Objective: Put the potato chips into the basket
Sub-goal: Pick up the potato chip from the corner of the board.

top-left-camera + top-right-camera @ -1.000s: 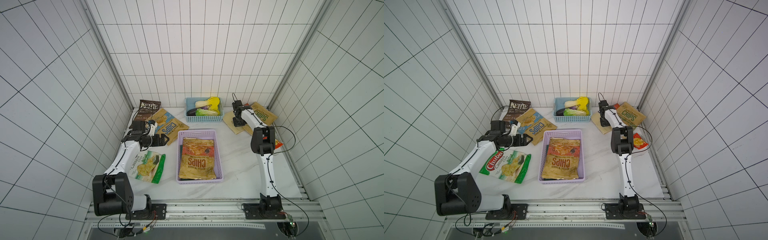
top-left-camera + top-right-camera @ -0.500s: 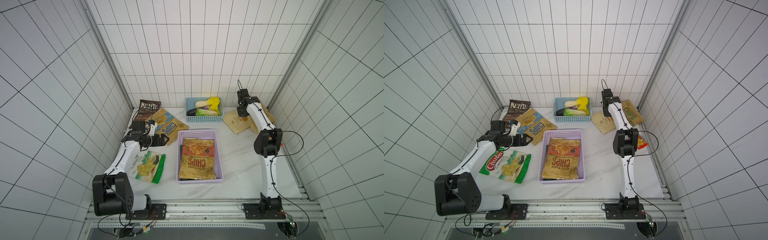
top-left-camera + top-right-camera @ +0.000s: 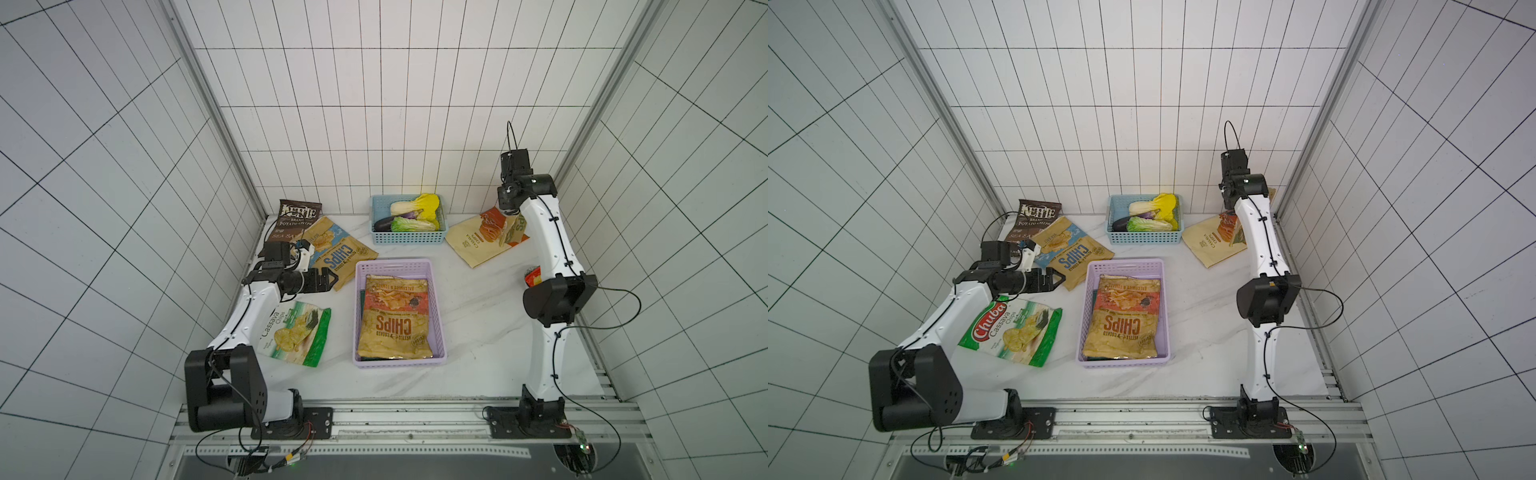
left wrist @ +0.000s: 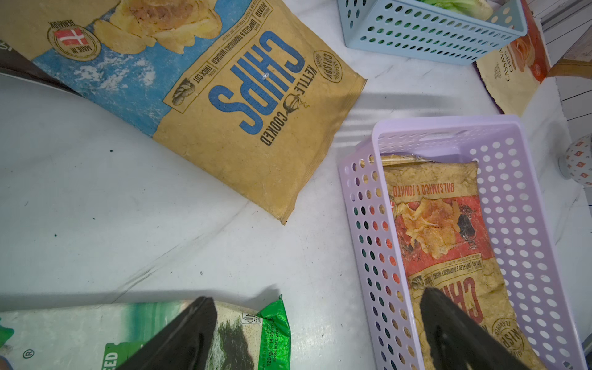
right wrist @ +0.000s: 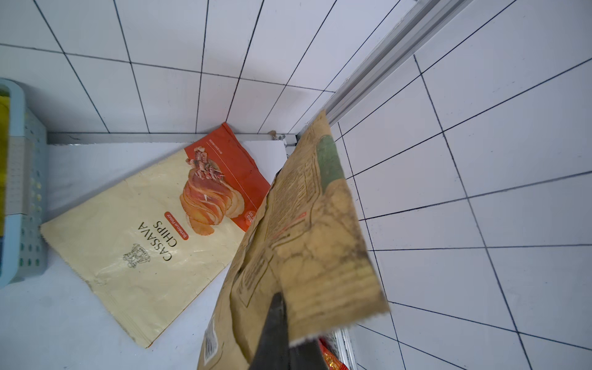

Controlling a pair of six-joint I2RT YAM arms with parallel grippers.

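Observation:
The lilac basket [image 3: 399,266] [image 4: 448,123] sits mid-table with a red-label CHIPS bag [image 3: 395,320] flat inside it. My right gripper [image 5: 282,320] is shut on a tan green-label chips bag [image 5: 307,243] [image 3: 515,226], which hangs in the air at the back right corner above a cream cassava bag [image 3: 473,239] [image 5: 144,230]. My left gripper [image 3: 330,279] [image 4: 315,294] stands open and holds nothing. It hovers well above the table, between the green-white cassava bag [image 3: 297,332] and the basket's left wall. A blue-label CHIPS bag [image 3: 338,253] and a dark Kettle bag [image 3: 297,218] lie at the back left.
A light blue basket [image 3: 409,239] of toy vegetables stands at the back centre. A red packet [image 3: 532,276] lies by the right wall behind my right arm. Tiled walls close in on three sides.
My right arm has risen and swung toward the back right corner, lifting the tan bag off the table. The left arm has not moved.

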